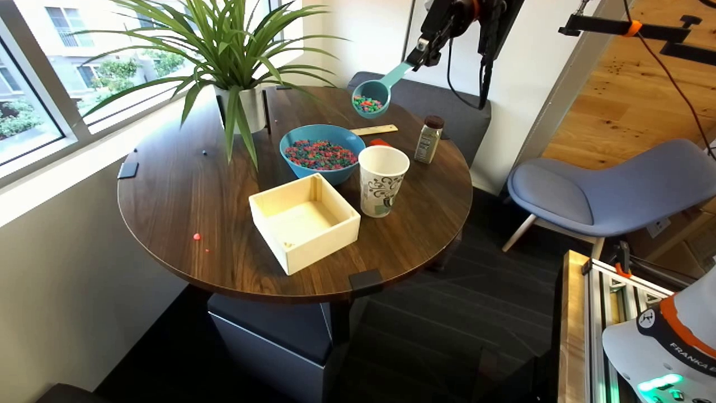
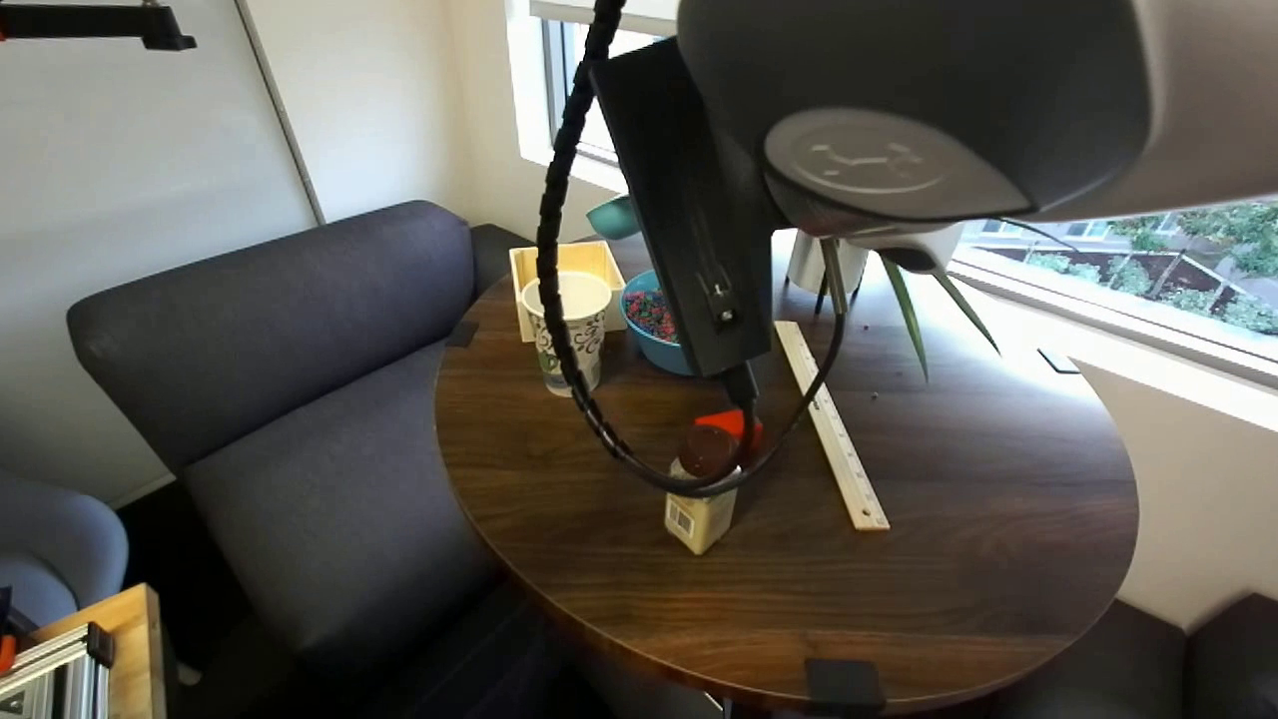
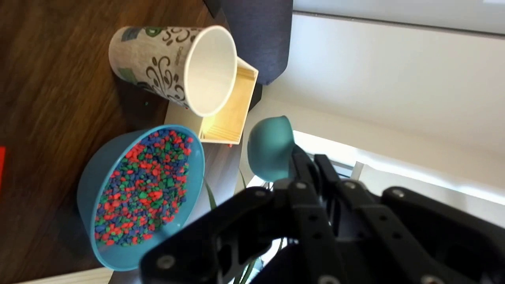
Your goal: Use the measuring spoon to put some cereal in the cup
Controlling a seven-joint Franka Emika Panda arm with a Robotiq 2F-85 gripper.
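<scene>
The gripper (image 1: 415, 61) pinches the spoon (image 1: 376, 88) tight by its handle. The spoon is up in the air, higher than the bowl (image 1: 341, 176), and it has some cereal (image 1: 367, 104) in it. I cannot tell if the spoon is right over the bowl. Lots more cereal is in the bowl. The cup (image 1: 381, 182) stands up near the bowl, with a gap between them. The box (image 1: 324, 244) is just beside the bowl. The ruler (image 2: 838, 444) lies flat near the bowl. The bottle (image 1: 427, 144) stands farther from the bowl than the cup does.
</scene>
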